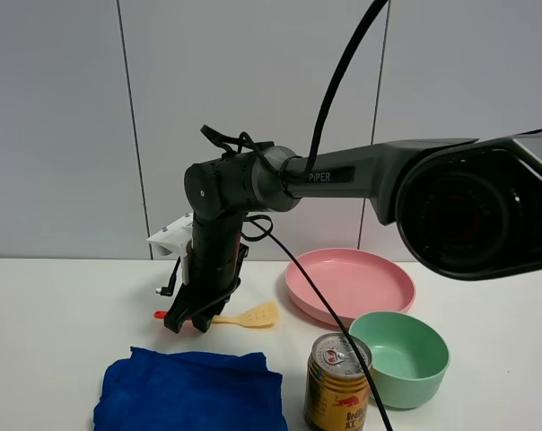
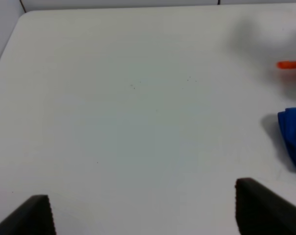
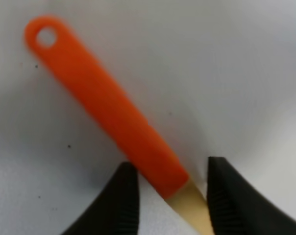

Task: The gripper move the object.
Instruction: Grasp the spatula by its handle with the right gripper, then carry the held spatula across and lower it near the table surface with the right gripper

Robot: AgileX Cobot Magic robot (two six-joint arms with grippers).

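Note:
The spatula [image 1: 253,316] lies flat on the white table, its pale yellow slotted blade pointing right and its red-orange handle end [image 1: 161,314] pointing left. My right gripper [image 1: 188,321] hangs straight down from the dark PIPER arm over the handle. In the right wrist view its two black fingers [image 3: 126,196] stand on either side of the handle [image 3: 104,112], near where it joins the blade, with a gap on one side. The handle tip also shows in the left wrist view [image 2: 291,64]. My left gripper [image 2: 143,215] is open and empty over bare table, and is not seen in the exterior view.
A blue cloth [image 1: 190,391] lies in front of the spatula and also shows in the left wrist view [image 2: 292,137]. A gold drink can [image 1: 338,382], a green bowl [image 1: 399,355] and a pink plate [image 1: 350,285] stand to the right.

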